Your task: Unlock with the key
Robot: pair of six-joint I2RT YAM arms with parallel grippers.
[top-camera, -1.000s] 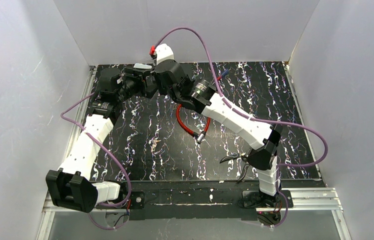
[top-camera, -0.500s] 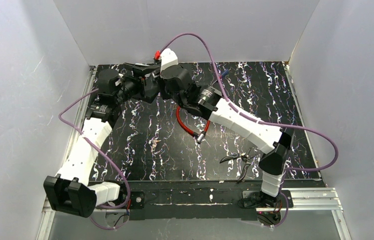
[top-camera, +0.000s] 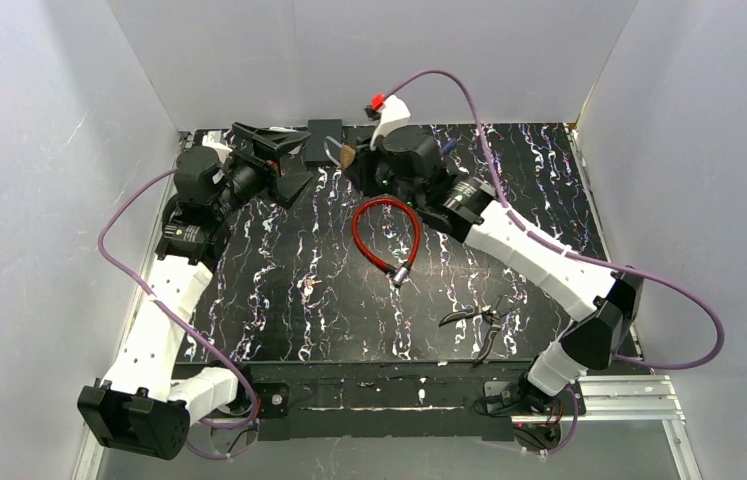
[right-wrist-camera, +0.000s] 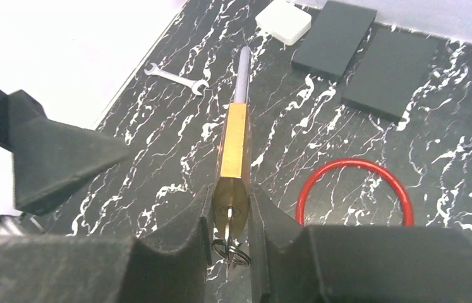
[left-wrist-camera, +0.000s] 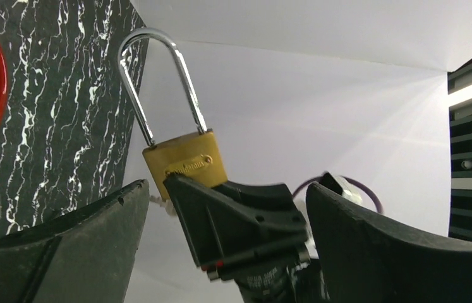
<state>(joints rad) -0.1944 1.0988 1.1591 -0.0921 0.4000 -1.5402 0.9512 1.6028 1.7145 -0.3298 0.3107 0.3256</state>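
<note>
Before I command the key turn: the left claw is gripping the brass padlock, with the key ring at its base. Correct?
Not quite. The right claw is gripping the brass padlock, with the key ring at its base; the right wrist view shows the lock body pinched between that claw's fingers. The left claw stands open, apart from it.

Tabletop (top-camera: 279,300): black, white-veined. Red cable loop (right-wrist-camera: 354,163) lies flat near centre of the top view, its metal end pointing lower right. Pliers (top-camera: 490,318) lie lower right of the loop, apart from it. Right wrist view: small wrench (right-wrist-camera: 176,77) upper left; white block (right-wrist-camera: 284,21) and two dark slabs (right-wrist-camera: 334,39) along the top edge.
</note>
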